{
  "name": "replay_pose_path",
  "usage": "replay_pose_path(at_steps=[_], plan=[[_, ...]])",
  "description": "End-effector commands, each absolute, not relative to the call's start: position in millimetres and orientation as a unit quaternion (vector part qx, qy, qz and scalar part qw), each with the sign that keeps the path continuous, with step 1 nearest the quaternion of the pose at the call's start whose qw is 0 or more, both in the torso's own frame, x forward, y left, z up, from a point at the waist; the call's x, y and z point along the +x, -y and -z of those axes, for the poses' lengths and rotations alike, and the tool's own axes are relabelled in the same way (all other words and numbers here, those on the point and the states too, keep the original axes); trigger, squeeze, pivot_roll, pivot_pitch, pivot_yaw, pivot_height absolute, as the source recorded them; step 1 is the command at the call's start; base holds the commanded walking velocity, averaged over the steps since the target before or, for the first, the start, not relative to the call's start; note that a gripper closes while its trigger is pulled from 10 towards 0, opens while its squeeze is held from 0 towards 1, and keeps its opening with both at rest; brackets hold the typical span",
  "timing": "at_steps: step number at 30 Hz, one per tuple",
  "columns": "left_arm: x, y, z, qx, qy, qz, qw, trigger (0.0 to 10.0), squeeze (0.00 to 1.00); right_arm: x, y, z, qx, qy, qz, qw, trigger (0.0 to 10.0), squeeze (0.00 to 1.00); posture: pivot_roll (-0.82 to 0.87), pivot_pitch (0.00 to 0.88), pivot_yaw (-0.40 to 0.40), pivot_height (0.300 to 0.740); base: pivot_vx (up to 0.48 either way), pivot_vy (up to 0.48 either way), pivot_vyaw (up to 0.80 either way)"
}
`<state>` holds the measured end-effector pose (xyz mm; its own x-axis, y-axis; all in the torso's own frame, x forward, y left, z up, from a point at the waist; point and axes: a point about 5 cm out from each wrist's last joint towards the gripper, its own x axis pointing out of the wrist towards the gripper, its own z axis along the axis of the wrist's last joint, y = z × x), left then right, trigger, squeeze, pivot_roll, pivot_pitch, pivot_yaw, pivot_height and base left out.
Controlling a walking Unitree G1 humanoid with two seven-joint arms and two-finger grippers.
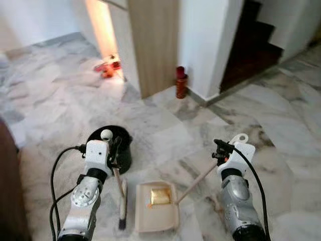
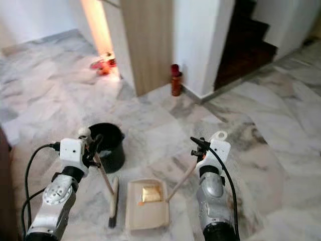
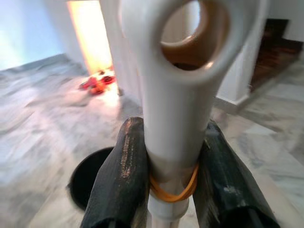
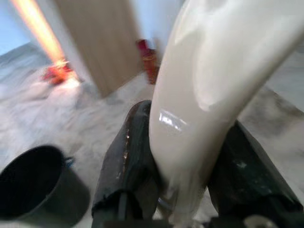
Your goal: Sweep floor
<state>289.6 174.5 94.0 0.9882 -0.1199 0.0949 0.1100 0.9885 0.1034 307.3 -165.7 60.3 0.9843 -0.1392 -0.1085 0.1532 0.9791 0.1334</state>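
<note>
Dustpan [image 1: 156,210] flat on marble floor [image 1: 281,125] between the two arms, a golden scrap [image 1: 160,196] already lying inside it near the back wall. Right gripper [image 1: 221,150] clenched on the dustpan handle [image 1: 196,183], which runs up and rightward from the middle of the pan's right side. Left gripper [image 1: 115,149] clamped on the broom handle [image 3: 178,118] (orange rubber band just below the fingers); broom head [image 1: 123,208] stands on the floor just beside the pan's left edge, long axis parallel to that edge. Black bin [image 1: 122,145] sits just ahead of the left gripper, so that arm is nearer; emptying likely means swinging the pan forward-left.
</note>
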Motion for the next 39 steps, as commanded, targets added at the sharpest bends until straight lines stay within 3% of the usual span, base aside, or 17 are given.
replay_pose_path(at_steps=[1,12,29,39], plan=[[291.1,-174.4,-103.0,0.054,0.073,0.058,0.994,10.0,0.00,309.6,166.5,-67.9,0.075,-0.029,0.075,0.994,10.0,0.00,0.07,0.042,0.035,0.740,0.000,0.000,0.66],[290.9,-173.7,-102.9,0.052,0.075,0.056,0.994,10.0,0.00,310.2,167.3,-67.6,0.074,-0.030,0.075,0.994,10.0,0.00,0.07,0.039,0.030,0.740,0.000,0.000,0.65],[291.2,-175.1,-101.9,0.054,0.070,0.047,0.995,10.0,0.00,311.7,168.2,-69.2,0.068,-0.028,0.072,0.995,10.0,0.00,0.08,0.046,0.026,0.740,0.000,0.000,0.09],[291.8,-174.9,-101.5,0.054,0.068,0.048,0.995,10.0,0.00,311.7,166.7,-68.5,0.075,-0.029,0.073,0.994,10.0,0.00,0.08,0.043,0.026,0.740,0.242,0.000,0.20]])
